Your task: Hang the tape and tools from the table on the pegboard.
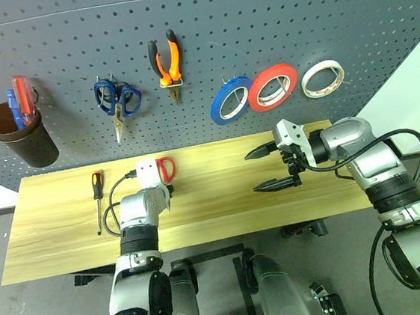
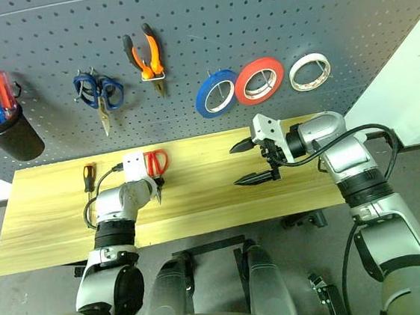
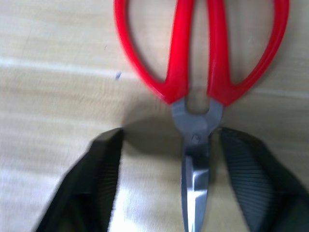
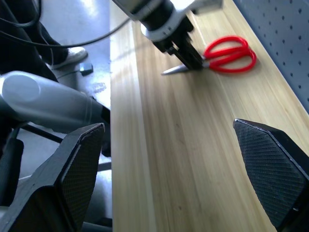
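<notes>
Red-handled scissors (image 3: 193, 72) lie flat on the light wood table (image 1: 222, 201), handles toward the pegboard (image 1: 255, 17). My left gripper (image 3: 171, 137) points down at them, open, its fingers straddling the blades just below the pivot; one finger is close to the metal, the other stands well off. The right wrist view shows that left gripper (image 4: 190, 58) over the scissors' blades. My right gripper (image 1: 265, 169) hovers open and empty above the table's right half. An orange-and-black screwdriver (image 1: 97, 192) lies at the table's left. The cream tape (image 1: 322, 78) and the pliers (image 1: 166, 60) hang on the pegboard.
On the pegboard also hang blue-handled scissors (image 1: 117, 99), a blue roll (image 1: 230, 99) and a red roll (image 1: 272, 87). A dark cup (image 1: 32, 142) at its left holds red and blue screwdrivers. Bare wood lies between the two grippers.
</notes>
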Robot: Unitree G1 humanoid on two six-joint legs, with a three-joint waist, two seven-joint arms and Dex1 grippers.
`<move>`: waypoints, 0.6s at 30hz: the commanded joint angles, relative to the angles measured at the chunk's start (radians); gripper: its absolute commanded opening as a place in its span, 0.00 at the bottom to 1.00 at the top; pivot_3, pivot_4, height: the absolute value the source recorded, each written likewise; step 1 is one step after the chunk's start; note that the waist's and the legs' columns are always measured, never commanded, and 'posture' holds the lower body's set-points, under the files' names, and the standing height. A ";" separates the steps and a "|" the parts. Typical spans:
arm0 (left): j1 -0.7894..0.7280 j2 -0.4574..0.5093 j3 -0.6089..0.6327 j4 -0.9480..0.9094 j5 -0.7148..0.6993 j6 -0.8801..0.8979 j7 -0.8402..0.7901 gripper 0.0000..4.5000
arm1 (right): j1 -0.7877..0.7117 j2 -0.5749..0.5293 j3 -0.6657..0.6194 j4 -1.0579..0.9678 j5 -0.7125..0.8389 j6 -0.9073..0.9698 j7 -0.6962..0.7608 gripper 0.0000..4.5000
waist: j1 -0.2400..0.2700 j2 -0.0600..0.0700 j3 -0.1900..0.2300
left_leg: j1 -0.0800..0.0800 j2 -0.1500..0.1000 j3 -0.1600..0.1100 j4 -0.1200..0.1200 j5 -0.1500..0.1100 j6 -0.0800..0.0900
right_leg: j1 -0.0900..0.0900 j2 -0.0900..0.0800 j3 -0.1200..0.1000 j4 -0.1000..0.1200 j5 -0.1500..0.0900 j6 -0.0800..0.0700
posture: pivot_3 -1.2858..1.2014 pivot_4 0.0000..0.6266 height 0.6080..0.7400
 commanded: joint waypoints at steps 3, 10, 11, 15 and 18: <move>0.053 -0.024 0.059 0.014 -0.006 0.052 0.051 0.27 | -0.008 0.004 -0.016 0.012 -0.014 -0.043 -0.019 1.00 | 0.001 0.000 0.000 | 0.000 0.000 0.000 0.000 0.000 0.000 | 0.000 0.000 0.000 0.000 0.000 0.000 | 0.55 0.49 1.00; 0.033 0.007 0.074 0.051 -0.008 0.034 0.052 0.07 | -0.005 0.006 -0.023 0.033 -0.018 -0.060 -0.038 1.00 | -0.017 0.000 0.000 | 0.001 -0.001 -0.001 0.001 0.000 0.000 | 0.000 0.000 0.000 0.000 0.000 0.000 | 0.55 0.48 1.00; 0.030 0.010 0.070 0.044 -0.009 0.039 0.046 0.07 | -0.004 0.006 -0.023 0.036 -0.021 -0.066 -0.040 1.00 | -0.022 0.000 0.000 | 0.001 -0.001 -0.002 0.001 0.000 0.000 | 0.000 0.000 0.000 0.000 0.000 0.000 | 0.55 0.48 1.00; 0.050 0.027 0.021 -0.049 -0.032 0.112 -0.026 0.07 | 0.004 0.001 -0.026 0.020 -0.015 -0.064 -0.041 1.00 | -0.033 0.000 0.000 | 0.001 -0.002 -0.002 0.000 0.000 0.000 | 0.001 0.000 0.000 0.000 0.000 0.000 | 0.54 0.45 1.00; 0.082 0.067 -0.049 -0.140 -0.034 0.177 -0.096 0.07 | 0.006 -0.003 -0.031 0.012 -0.009 -0.060 -0.039 1.00 | -0.040 0.000 0.000 | 0.000 -0.002 -0.003 -0.001 0.000 0.000 | 0.000 0.000 0.000 0.000 0.000 0.000 | 0.55 0.43 1.00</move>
